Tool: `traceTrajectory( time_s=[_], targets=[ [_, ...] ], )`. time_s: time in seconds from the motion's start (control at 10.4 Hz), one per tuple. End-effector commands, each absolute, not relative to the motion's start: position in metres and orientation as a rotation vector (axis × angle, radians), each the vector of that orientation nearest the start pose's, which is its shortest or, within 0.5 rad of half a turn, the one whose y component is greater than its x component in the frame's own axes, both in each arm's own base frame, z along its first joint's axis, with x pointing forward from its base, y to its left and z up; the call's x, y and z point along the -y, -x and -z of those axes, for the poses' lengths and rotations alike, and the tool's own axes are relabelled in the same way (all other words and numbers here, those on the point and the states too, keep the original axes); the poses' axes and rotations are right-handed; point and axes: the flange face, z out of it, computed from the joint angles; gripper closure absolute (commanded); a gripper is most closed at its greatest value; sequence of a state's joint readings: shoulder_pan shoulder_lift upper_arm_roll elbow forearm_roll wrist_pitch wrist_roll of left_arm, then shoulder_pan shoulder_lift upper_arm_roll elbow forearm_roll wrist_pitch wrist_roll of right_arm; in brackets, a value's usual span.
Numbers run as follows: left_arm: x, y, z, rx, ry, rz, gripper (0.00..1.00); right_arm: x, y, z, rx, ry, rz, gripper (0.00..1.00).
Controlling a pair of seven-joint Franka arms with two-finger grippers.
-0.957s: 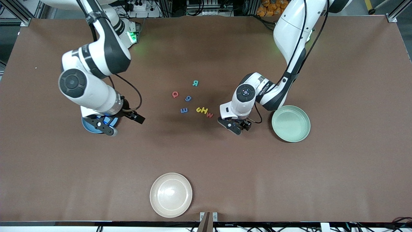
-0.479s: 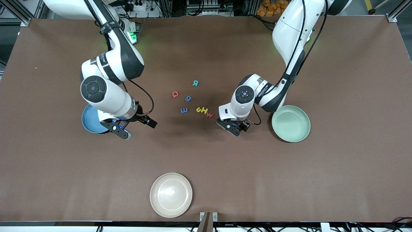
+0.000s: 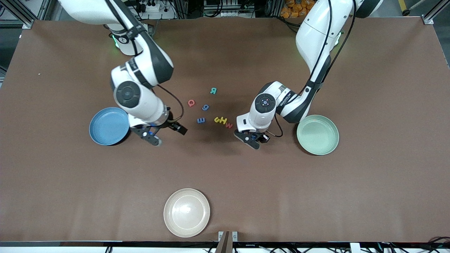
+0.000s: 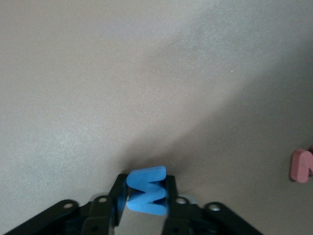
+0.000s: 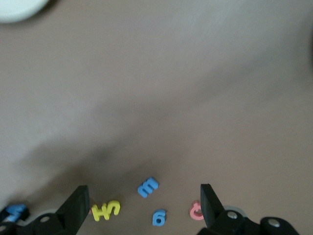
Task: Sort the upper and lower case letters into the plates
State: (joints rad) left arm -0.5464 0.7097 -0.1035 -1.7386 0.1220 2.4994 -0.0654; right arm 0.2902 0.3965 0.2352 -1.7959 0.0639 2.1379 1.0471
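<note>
Left gripper is clamped on a small blue foam letter, W- or M-shaped, pinched edge-on between the black fingers low over the brown desk, beside the pale mint green round plate toward the left arm's end.

Risks:
- Grip looks narrow and on thin foam; I'd expect it could twist or slip out on the lift or the swing to a plate.
- A W/M shape reads either case or either letter depending on orientation, so the wrong plate is a real possibility.
- The red foam letter lies just beside the left gripper; a low sweep could drag it or the yellow foam letters next to it.

Right gripper is spread wide and empty, over the desk between the sky blue round plate and the letter cluster; its wrist view shows the blue, yellow and red pieces ahead of it.

Both arms are bent, wrists pointing down. The remaining letters lie loose mid-desk; neither plate shows any letters. A cream-beige round plate sits nearest the front camera.
</note>
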Motion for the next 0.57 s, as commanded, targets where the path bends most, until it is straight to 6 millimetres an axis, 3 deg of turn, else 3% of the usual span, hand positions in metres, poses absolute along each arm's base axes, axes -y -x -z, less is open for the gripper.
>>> traceTrajectory(
  time_s=[0.0, 0.19, 0.38, 0.48],
  targets=[
    [0.389, -0.549, -0.181, -0.936, 2.991, 0.125, 1.00, -0.318, -0.547, -0.312, -1.094, 2.864, -0.232, 0.00],
    [0.353, -0.574, -0.220, -0.798, 3.030, 0.178, 1.00, -0.332, -0.543, -0.300, -1.401, 2.727, -0.247, 0.00],
    [0.289, -0.596, -0.263, -0.645, 3.040, 0.112, 1.00, -0.339, -0.546, -0.281, -1.611, 2.585, -0.243, 0.00],
    [0.263, -0.596, -0.276, -0.572, 3.035, 0.048, 1.00, -0.353, -0.539, -0.273, -1.676, 2.542, -0.238, 0.00]
  ],
)
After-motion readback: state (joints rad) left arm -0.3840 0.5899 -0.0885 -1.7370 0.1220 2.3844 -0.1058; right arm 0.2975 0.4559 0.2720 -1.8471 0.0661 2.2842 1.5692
